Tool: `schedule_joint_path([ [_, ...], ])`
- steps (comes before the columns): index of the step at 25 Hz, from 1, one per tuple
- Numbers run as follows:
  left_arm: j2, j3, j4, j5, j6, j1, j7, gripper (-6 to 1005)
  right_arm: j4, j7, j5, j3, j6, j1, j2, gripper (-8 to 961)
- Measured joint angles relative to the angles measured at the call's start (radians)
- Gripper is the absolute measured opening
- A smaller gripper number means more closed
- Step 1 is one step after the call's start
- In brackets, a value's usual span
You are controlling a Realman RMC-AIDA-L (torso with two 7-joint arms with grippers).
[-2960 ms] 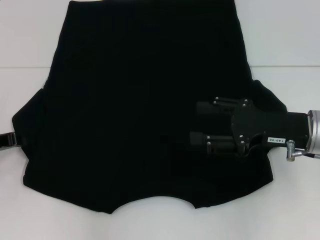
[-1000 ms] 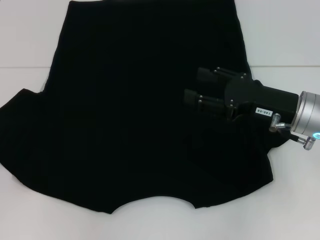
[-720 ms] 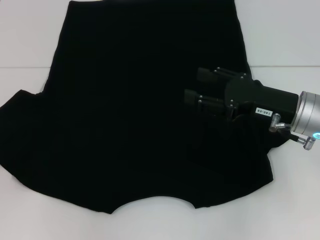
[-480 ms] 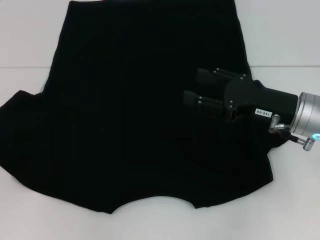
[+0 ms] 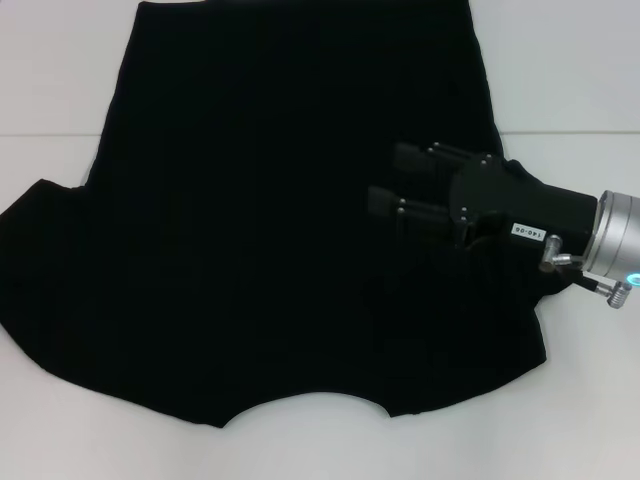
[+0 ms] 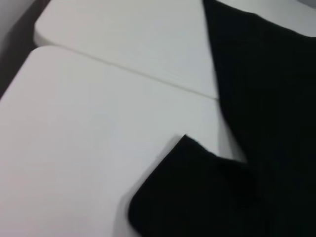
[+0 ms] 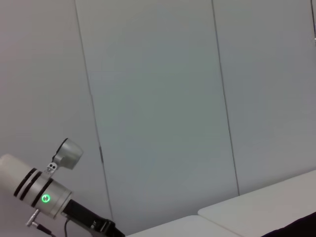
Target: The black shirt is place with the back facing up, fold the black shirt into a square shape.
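One black shirt (image 5: 270, 230), one tool (image 5: 385, 180)

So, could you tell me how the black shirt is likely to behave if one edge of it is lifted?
The black shirt lies flat with soft wavy edges, so it will probably drape limply. Spread wide on the white table, it would likely drag and bunch rather than slide whole.

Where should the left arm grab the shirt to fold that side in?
Keep gripping the shirt at its left sleeve tip, coming in from the table's left edge. That corner is already held in the left gripper. The right gripper hovers over the opposite side.
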Motion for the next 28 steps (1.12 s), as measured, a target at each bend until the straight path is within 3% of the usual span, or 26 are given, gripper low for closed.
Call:
schedule_joint_path([
  [17, 0.008, 0.003, -0.077, -0.067, -0.007, -0.097, 0.099, 104, 0.002, -0.002, 0.0, 0.003, -0.008, -0.006, 0.0, 794],
  [28, -0.008, 0.004, -0.165, -0.251, 0.226, -0.117, 0.433, 118, 0.012, -0.021, 0.003, 0.005, -0.032, -0.023, 0.0, 796],
])
